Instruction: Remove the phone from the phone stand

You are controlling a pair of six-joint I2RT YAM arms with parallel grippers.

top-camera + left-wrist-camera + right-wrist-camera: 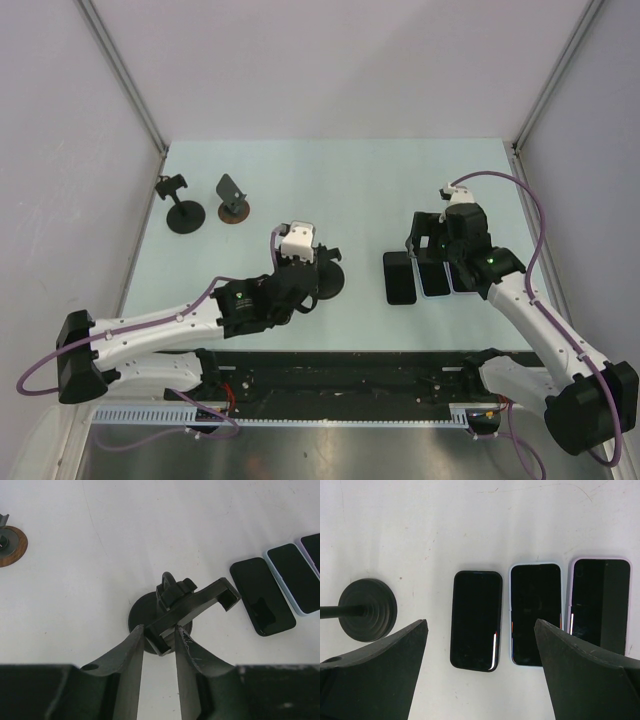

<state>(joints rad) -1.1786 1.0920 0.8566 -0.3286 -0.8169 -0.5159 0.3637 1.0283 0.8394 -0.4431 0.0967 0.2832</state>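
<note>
Phone stand (187, 605) cradle pinched btwn L fingers (127, 660).

Left of our left pincer (159, 632) we have bare surface (75, 605); the stand (172, 597) sits between its jaws, phones (292, 577) lie flat to its right

I am reading the phone stand (192, 605) as matt black plastic, with its ridged round base (367, 609) looking equally dull. The black phone (476, 620), blue-cased phone (535, 614) and lilac-cased phone (600, 605) are showing glossy glass faces that are catching thin streaks of light. The fingers (197, 657) of the left gripper (159, 636) are looking like matt black plastic, one scuffed pale near its tip. The table (125, 540) is appearing smooth, matt and faintly scratched. I am taking the far stand's disc base (11, 545) for a wood-grain finish.
</note>
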